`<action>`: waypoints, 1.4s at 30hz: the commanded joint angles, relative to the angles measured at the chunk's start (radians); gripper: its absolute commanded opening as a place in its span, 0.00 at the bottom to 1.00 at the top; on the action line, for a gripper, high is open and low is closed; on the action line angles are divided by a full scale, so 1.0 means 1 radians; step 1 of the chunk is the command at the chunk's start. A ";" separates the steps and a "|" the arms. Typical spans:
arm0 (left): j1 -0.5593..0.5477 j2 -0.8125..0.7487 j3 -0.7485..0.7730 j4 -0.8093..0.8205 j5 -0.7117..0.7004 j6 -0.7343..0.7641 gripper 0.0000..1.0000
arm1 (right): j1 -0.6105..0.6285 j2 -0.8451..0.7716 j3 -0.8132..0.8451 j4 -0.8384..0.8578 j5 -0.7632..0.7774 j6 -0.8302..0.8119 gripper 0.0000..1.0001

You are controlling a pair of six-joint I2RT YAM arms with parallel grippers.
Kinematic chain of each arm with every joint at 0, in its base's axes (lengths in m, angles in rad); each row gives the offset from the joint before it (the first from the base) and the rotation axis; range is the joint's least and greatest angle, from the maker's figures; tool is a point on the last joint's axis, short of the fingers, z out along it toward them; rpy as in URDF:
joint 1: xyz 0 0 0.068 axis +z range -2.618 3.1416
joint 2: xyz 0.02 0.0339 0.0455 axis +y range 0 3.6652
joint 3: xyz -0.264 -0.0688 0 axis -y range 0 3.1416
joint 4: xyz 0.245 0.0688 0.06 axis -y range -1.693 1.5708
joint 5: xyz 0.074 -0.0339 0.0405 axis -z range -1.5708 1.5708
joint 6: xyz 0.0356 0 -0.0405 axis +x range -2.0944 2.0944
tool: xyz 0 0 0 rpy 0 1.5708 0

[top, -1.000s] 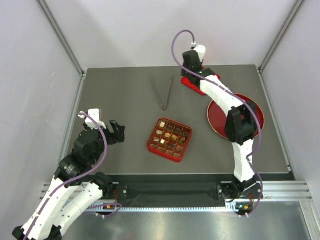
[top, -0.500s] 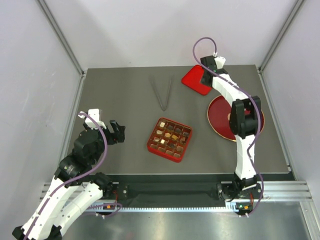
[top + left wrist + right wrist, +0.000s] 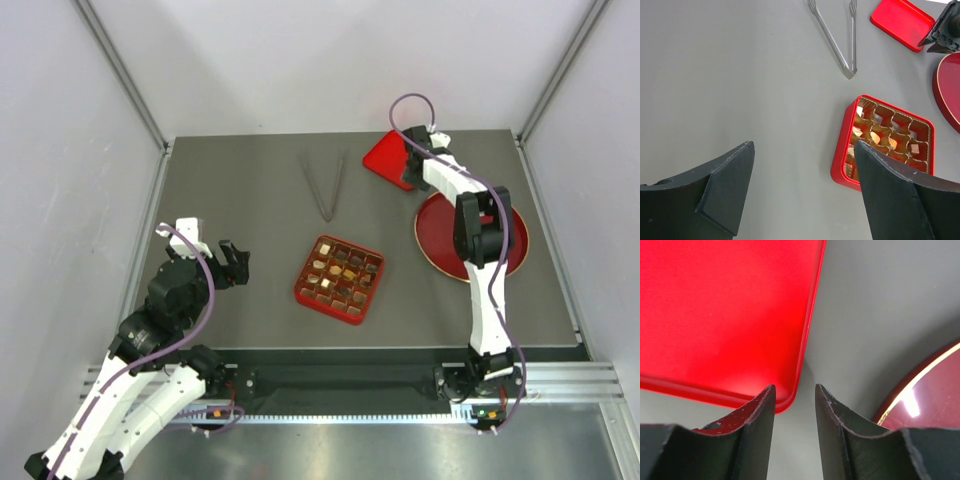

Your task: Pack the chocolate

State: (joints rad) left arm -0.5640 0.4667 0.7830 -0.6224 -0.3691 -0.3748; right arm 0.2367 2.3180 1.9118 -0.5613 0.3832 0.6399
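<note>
Chocolate (image 3: 338, 274): brown, tan and cream pieces in cells of red tray (image 3: 306, 266), mid-surface toward near edge. Tongs (image 3: 325, 185) toward far edge. Red lid (image 3: 385, 158), far right corner; right hand (image 3: 795, 387) at its edge, fingers narrowly parted, pinching nothing. Left hand (image 3: 803, 144) spread wide, near left corner.

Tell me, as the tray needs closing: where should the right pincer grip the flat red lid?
Probably its rounded corner nearest the dark round plate, from that side. The lid lies flat on the table, so only its thin rim offers a hold; the open right pincer hovers there.
</note>
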 commanded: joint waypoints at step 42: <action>-0.002 0.219 0.354 -0.062 0.243 -0.240 0.83 | -0.111 -0.566 -0.238 0.106 -0.322 -0.032 0.00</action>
State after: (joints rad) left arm -0.5636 0.6662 1.1107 -0.7238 -0.2001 -0.5716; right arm 0.1314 1.9072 1.7252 -0.5091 0.1345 0.6270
